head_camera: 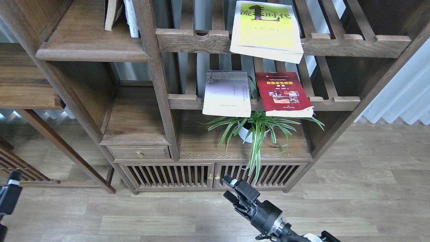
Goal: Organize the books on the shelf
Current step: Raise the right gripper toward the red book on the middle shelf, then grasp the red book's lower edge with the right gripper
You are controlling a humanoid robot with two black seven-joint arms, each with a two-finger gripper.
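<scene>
The yellow-green book (267, 32) lies flat on the upper slatted rack. The pale lilac-white book (227, 94) and the dark red book (282, 94) lie side by side on the lower slatted rack, overhanging its front rail. The shelf (90, 50), a solid dark board with a moulded front edge, is at the upper left. My right gripper (227, 187) is low over the floor in front of the cabinet, open and empty, far below the books. My left gripper (10, 191) is at the bottom left edge, dark and partly cut off.
Two upright books (121, 15) stand at the back of the shelf. A spider plant in a white pot (255, 129) sits on the cabinet top under the lower rack. A small drawer (139, 153) and slatted cabinet doors (188, 174) are below.
</scene>
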